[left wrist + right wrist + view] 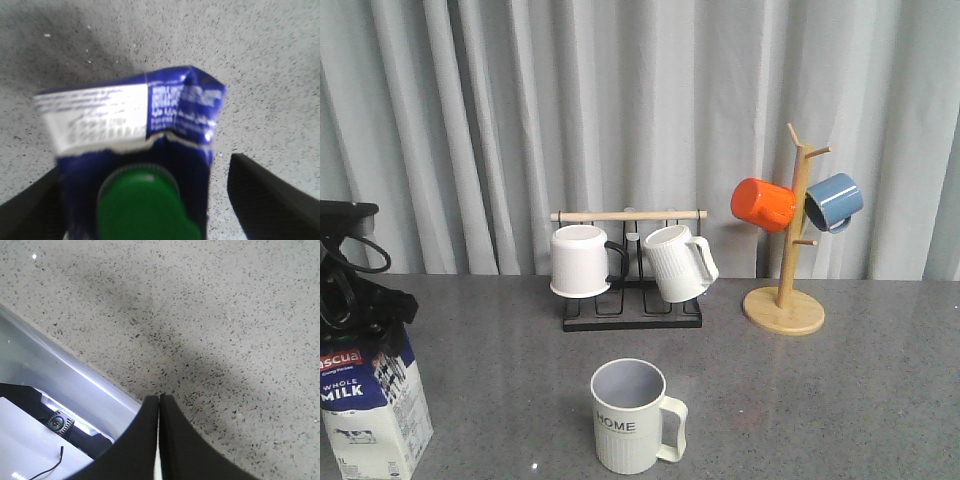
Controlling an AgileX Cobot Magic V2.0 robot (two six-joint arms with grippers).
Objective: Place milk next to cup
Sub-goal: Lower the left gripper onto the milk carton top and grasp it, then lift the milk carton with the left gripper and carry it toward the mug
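We are seeing the milk carton [372,405] standing on the grey speckled desk [820,400] at the far left of the front view, well apart from the cup [630,415], which is sitting near the middle front of the desk. On the carton we are reading "WHOLE MILK" in white letters on blue, and above it a red label with the letters "ascua", cut by the picture edge. The cup is cream-white and ribbed, with a grey-blue inside, and it is carrying the word "HOME" in black; its loop handle is pointing to the right.

The left end effector [360,310] is hovering right over the top of the carton. In the left wrist view its two black fingers [265,195] are standing wide apart on both sides of the carton [135,125], and we are not seeing them touch it. The green cap [142,205] is lying between them. The small print on the white panel is too blurred to read.

In the right wrist view the right end effector [159,435] is keeping its fingers pressed together over the desk edge, holding nothing.

Behind the cup, a black wire rack [632,300] is carrying two white mugs, and a wooden mug tree [788,260] is holding an orange mug [763,204] and a blue mug [834,201].
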